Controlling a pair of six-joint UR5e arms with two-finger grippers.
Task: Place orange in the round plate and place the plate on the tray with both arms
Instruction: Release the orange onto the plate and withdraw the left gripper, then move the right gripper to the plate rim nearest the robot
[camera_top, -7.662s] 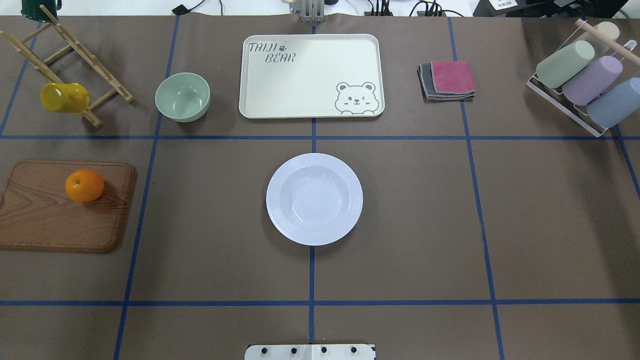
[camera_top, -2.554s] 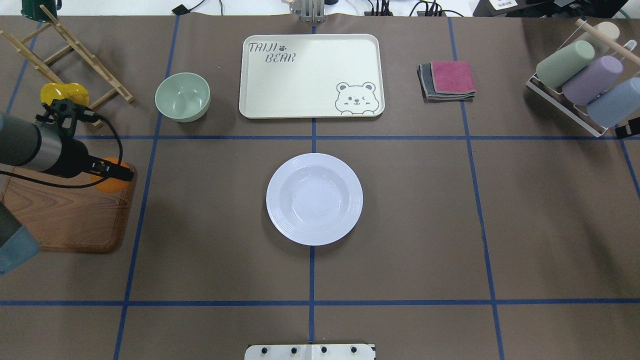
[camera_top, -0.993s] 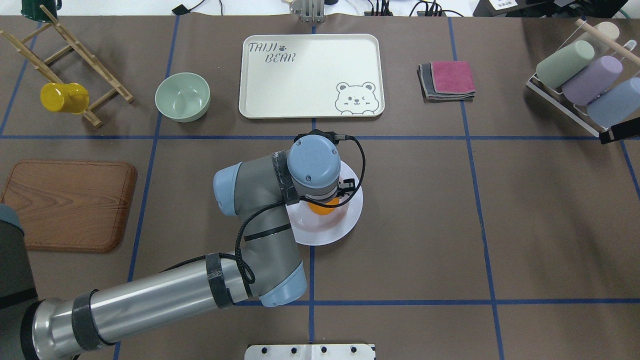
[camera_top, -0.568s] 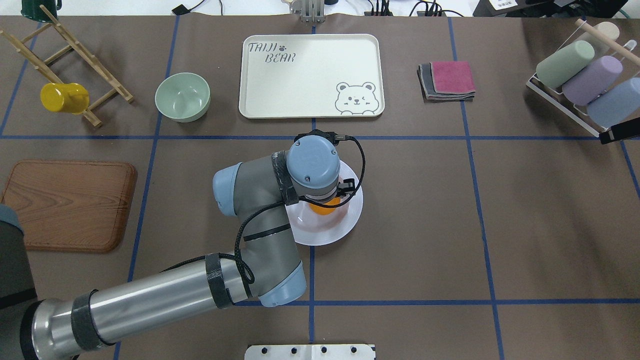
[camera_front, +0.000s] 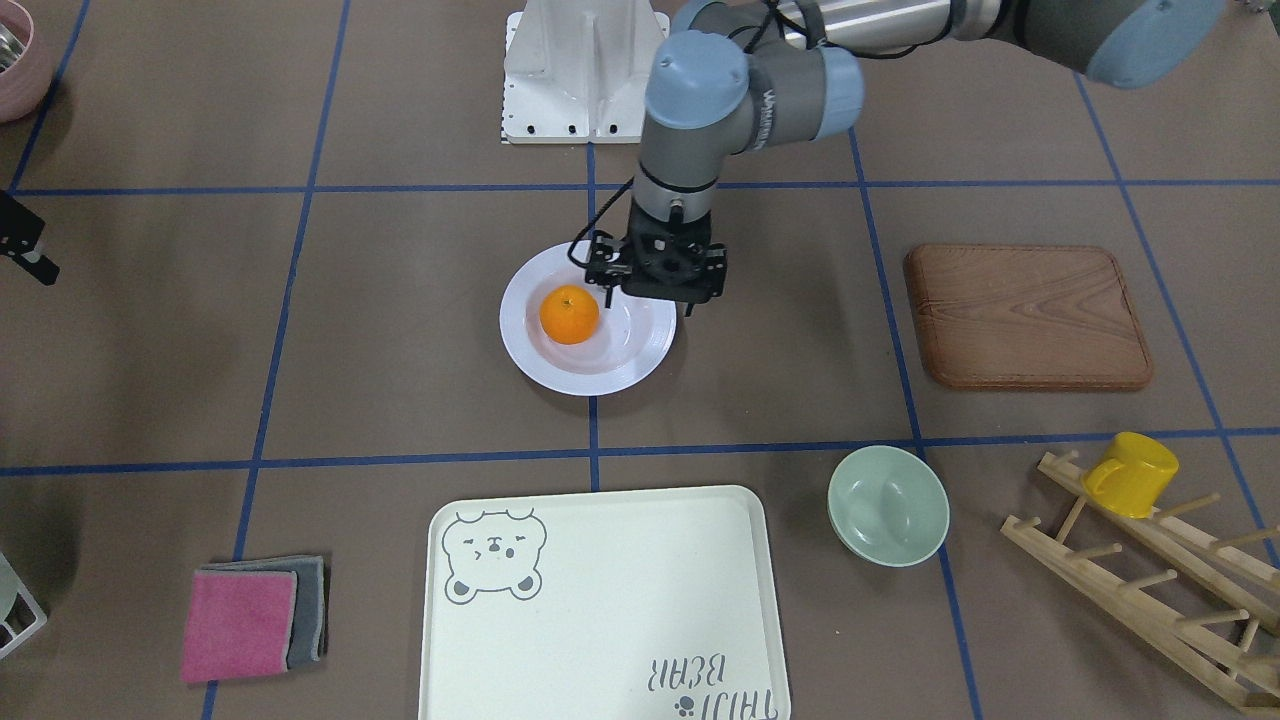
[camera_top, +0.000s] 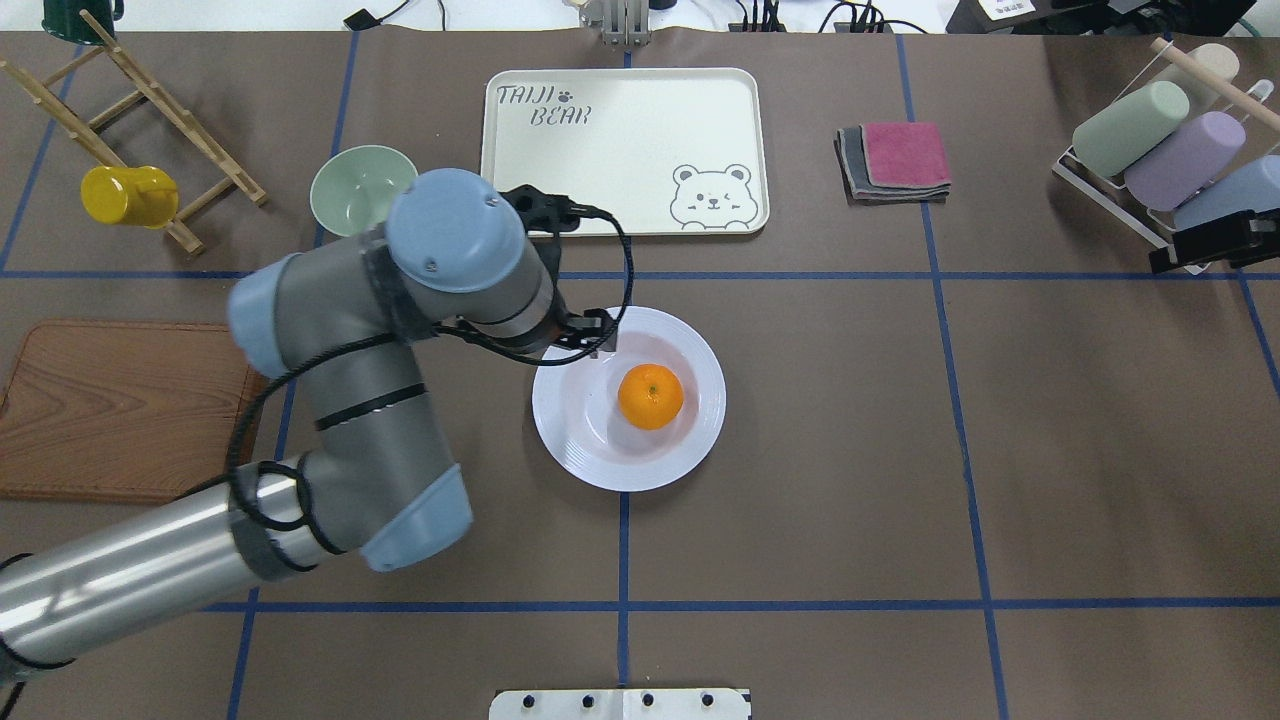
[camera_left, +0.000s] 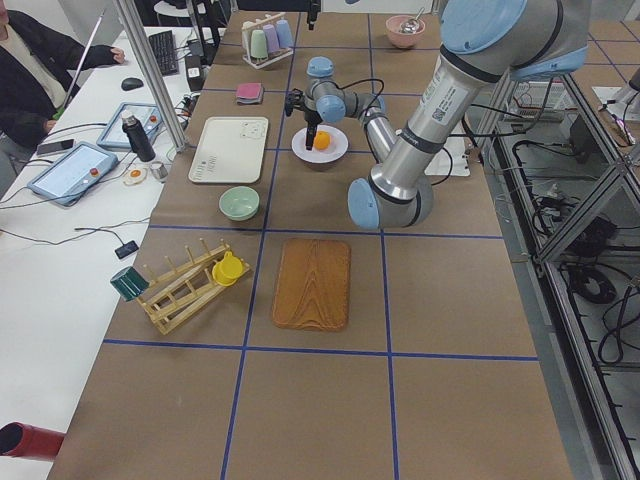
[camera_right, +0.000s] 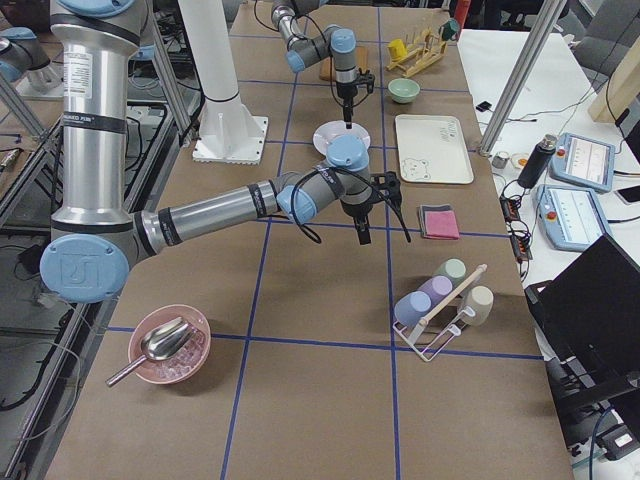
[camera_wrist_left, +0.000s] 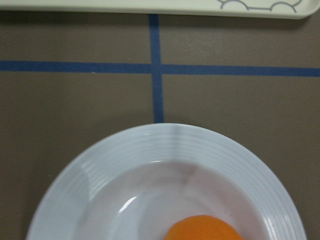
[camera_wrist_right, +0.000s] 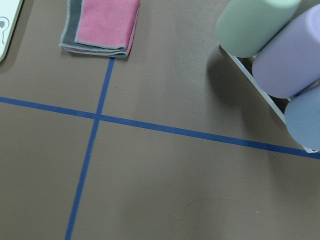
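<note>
The orange (camera_top: 650, 396) lies free in the well of the round plate (camera_top: 600, 462) at the table's middle, also seen from the front as the orange (camera_front: 569, 315) in the plate (camera_front: 610, 381). My left gripper (camera_front: 648, 300) hangs open over the plate's rim on the robot's left side, beside the orange and apart from it. The left wrist view shows the plate rim (camera_wrist_left: 170, 142) and the top of the orange (camera_wrist_left: 202, 227). The tray (camera_top: 620, 140) lies bare behind the plate. My right gripper (camera_top: 1205, 243) hovers at the far right by the cup rack; its jaws are unclear.
A pale-green bowl (camera_top: 360, 190) sits left of the tray, partly behind my left arm. A wooden board (camera_top: 110, 410) lies at the left, a yellow mug (camera_top: 125, 193) on a wooden rack behind it. Folded cloths (camera_top: 895, 160) and a cup rack (camera_top: 1165, 160) are at the right.
The left gripper carried the orange from the board into the plate, let go, and has pulled back leftward off it. The right gripper has edged further into view.
</note>
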